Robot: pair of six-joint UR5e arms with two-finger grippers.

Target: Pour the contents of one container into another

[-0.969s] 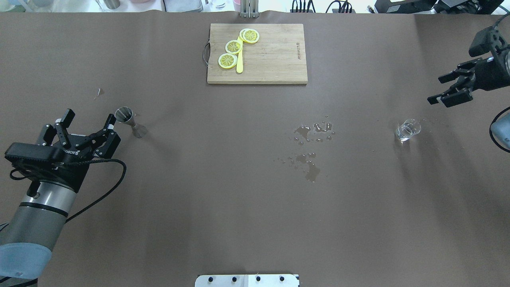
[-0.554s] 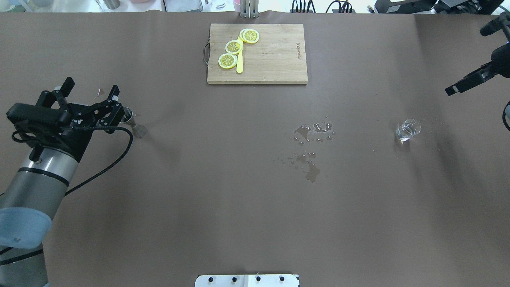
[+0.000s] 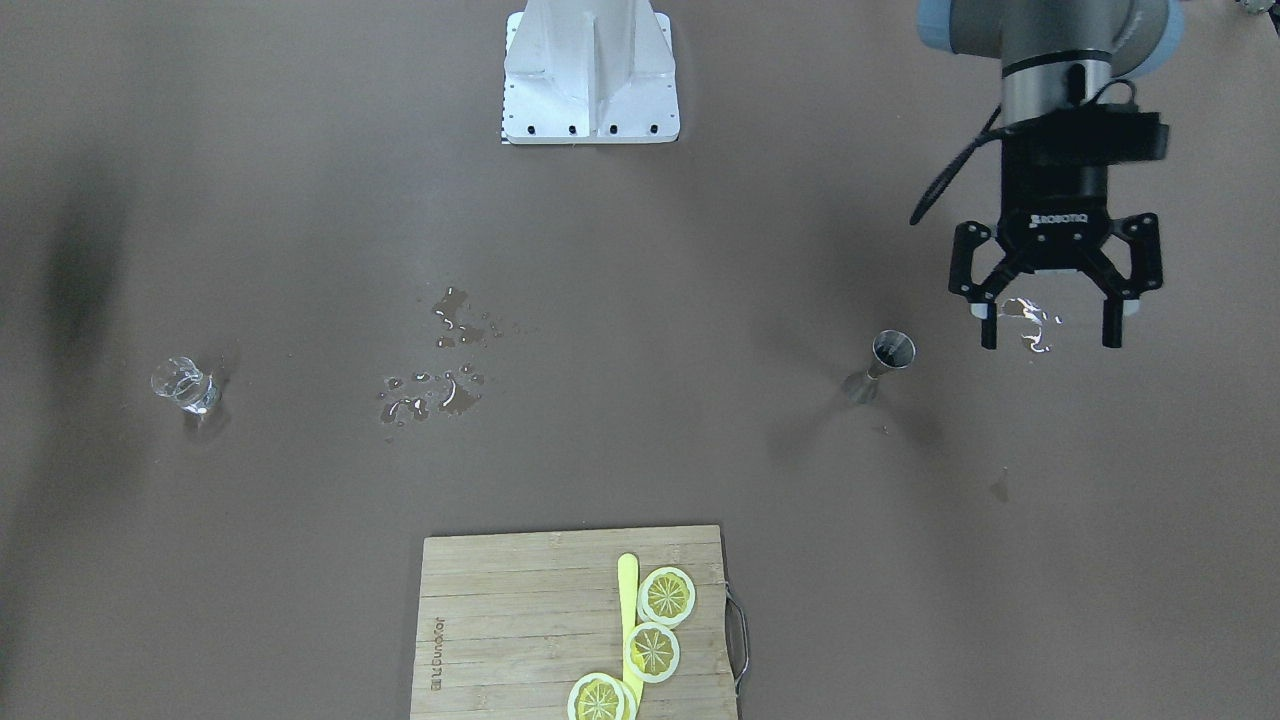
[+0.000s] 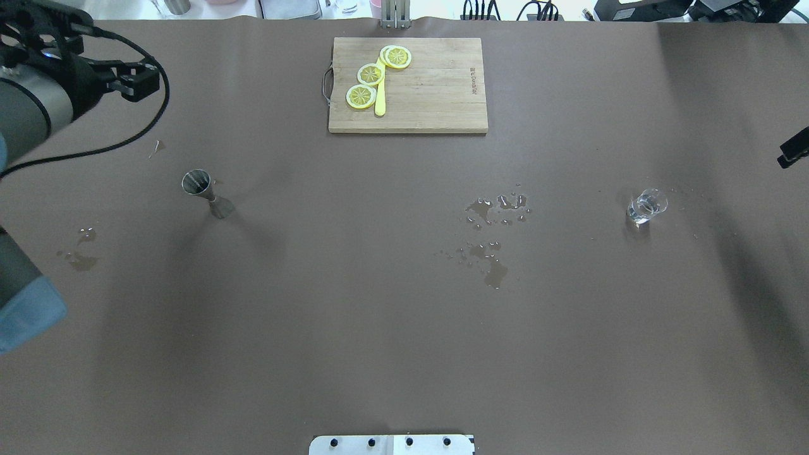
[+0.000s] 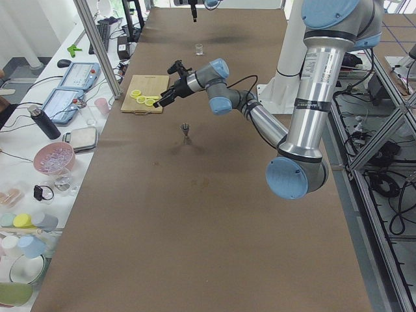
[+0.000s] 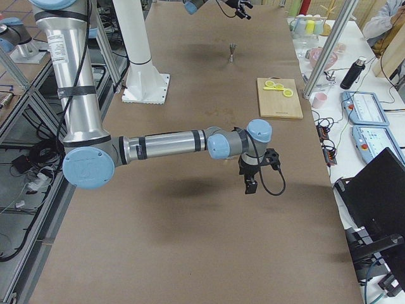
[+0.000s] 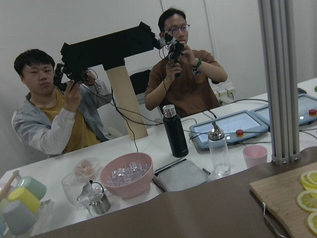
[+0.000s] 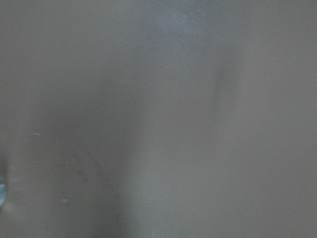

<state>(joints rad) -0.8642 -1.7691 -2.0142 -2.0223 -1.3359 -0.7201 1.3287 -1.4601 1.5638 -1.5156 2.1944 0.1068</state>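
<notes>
The clear glass tumbler [image 4: 646, 206] stands upright on the right side of the brown table, also seen in the front view [image 3: 185, 385]. The steel jigger [image 4: 202, 191] stands upright at the left [image 3: 882, 366]. My left gripper [image 3: 1049, 330] is open and empty, raised well above the table beside the jigger and aimed at the far side; overhead it shows at the top left [image 4: 140, 83]. Of my right gripper only a fingertip [image 4: 794, 151] shows at the right edge, away from the tumbler. The side view shows that gripper [image 6: 255, 176], its fingers open.
A wooden cutting board [image 4: 436, 95] with lemon slices and a yellow knife lies at the far centre. Water puddles [image 4: 493, 218] spread mid-table, a smaller one [image 4: 79, 256] at the left. Two people [image 7: 185, 74] with controllers sit past the far edge, behind bowls and bottles.
My left arm has risen from beside the jigger and swung to the far left, uncovering a wet patch. The right gripper has drawn back to the right edge. Tumbler and jigger stayed put.
</notes>
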